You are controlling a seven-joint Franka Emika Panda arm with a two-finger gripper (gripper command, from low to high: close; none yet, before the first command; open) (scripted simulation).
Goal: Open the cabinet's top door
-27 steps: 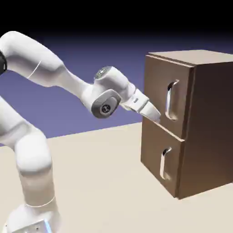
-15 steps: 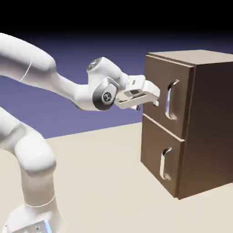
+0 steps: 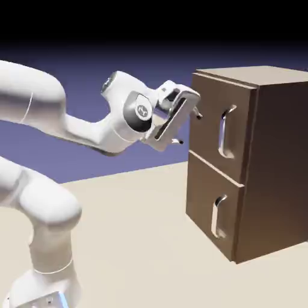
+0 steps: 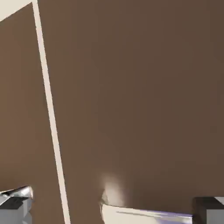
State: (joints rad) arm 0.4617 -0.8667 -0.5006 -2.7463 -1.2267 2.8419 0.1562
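The cabinet [image 3: 277,168] is standing on the pale tabletop [image 3: 138,240] before a blue-violet backdrop [image 3: 120,156]; its closed top door [image 3: 207,120] is facing the pincer [image 3: 187,128], which is hovering near, fingers spread wide, holding nothing.

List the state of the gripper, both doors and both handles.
Gripper: open, holding nothing, in front of the cabinet.
Top door: shut.
Bottom door: shut.
Top handle: upright, not gripped.
Bottom handle: upright, not gripped.
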